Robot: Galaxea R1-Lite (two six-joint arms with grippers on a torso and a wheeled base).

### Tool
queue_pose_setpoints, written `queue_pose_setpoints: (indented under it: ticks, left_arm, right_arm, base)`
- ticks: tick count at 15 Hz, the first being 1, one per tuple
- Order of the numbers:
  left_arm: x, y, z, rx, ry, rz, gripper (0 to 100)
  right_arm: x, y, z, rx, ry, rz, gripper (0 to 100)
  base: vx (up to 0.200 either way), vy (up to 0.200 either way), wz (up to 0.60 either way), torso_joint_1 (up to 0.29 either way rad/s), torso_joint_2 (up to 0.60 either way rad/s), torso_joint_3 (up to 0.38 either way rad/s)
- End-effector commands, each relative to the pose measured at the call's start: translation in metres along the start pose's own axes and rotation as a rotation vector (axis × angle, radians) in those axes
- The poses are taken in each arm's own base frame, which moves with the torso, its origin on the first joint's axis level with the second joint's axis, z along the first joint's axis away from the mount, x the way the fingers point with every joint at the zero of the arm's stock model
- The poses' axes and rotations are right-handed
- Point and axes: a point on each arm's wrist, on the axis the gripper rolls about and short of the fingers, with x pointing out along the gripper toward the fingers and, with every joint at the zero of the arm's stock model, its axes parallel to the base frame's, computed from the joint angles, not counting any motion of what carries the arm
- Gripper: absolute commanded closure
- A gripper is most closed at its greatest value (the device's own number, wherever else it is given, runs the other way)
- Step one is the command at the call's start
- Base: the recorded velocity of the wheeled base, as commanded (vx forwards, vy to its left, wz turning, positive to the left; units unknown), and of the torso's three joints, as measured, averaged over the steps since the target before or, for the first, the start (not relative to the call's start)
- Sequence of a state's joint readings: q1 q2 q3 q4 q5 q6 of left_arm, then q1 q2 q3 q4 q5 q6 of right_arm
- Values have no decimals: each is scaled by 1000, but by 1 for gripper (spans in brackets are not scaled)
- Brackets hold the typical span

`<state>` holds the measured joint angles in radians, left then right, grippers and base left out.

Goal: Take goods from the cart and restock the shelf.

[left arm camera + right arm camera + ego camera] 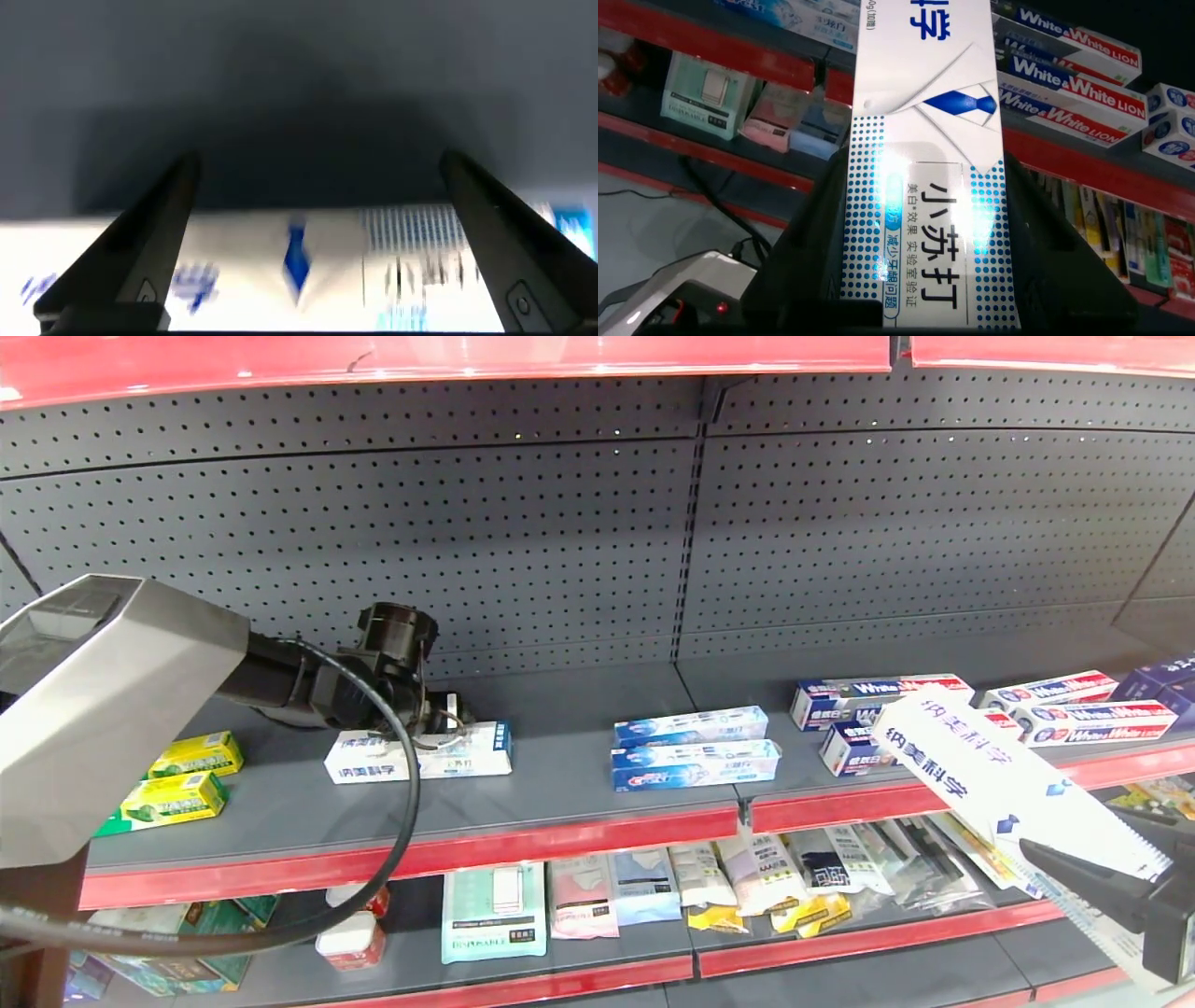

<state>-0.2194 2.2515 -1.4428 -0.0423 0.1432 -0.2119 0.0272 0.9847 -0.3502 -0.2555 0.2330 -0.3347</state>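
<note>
Held white toothpaste box (1008, 775): lower right of head view, tilted, clamped between fingers of right gripper (1116, 882); upper end overlaps red-blue boxes (878, 695) at right. Left gripper (446, 722): left of centre, fingers spread at shelved white box (420, 753). Bare shelf (579, 784) board between that box and blue toothpaste boxes (695, 751) at centre.

Bare shelf (560, 789) between white box (476, 761), blue boxes (695, 767)

Shop: pegboard shelf (560, 784) of boxed toothpaste (695, 763).
</note>
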Motion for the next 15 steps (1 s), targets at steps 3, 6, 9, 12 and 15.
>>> queue_pose_setpoints:
  ticks: [3,6,9,12,15]
  left_arm:
    - [-1,0,-3,0,9,2,0]
    - [-7,2,-9,3,30,6,0]
    - [-15,5,-15,4,45,9,0]
    - [-22,7,-19,6,59,12,0]
    - [-30,9,-24,12,69,13,0]
  right_arm:
    - [-2,1,-1,0,-4,-2,100]
    - [-1,1,0,-1,-4,-1,100]
    - [0,0,0,1,0,-1,100]
    - [0,0,-1,1,4,3,100]
    - [1,1,-2,0,6,4,100]
  base:
    - [0,0,0,0,0,0]
    - [0,0,0,0,0,0]
    - [0,0,0,0,0,0]
    - [0,0,0,0,0,0]
    - [0,0,0,0,0,0]
